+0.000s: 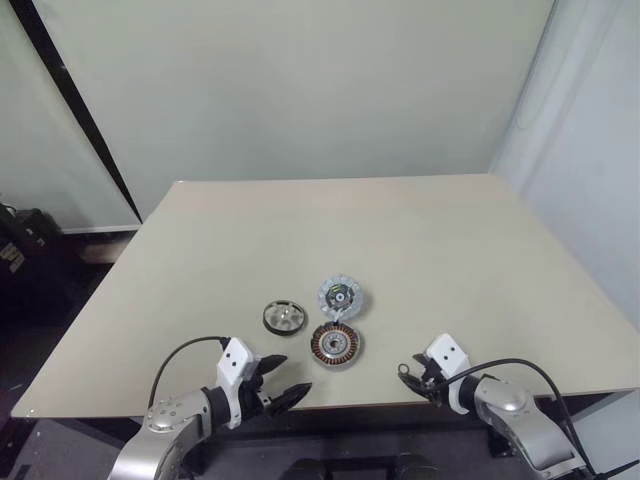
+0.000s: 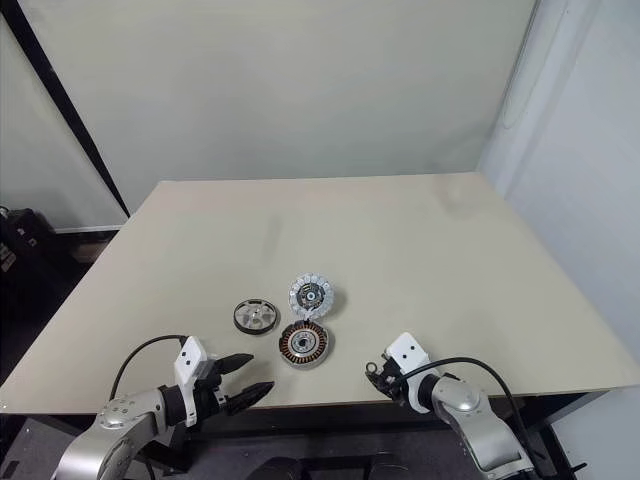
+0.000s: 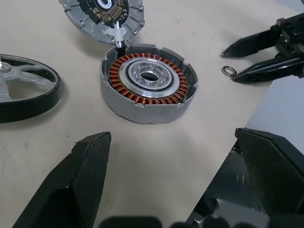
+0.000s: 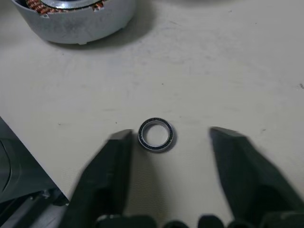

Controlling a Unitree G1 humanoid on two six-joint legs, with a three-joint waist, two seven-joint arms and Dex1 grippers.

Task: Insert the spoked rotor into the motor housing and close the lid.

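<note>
Left wrist view, motor housing (image 3: 148, 82) holding copper windings, rotorless

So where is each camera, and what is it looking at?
Left and right eye views: on the head, looking down over the table; both arms show, left gripper and right gripper.
Left wrist view: on the left wrist, looking along its open fingers at the motor housing, spoked rotor and lid.
Right wrist view: on the right wrist, looking at a small ring between its fingers.
Shared: both wrist views show the housing and ring.
</note>
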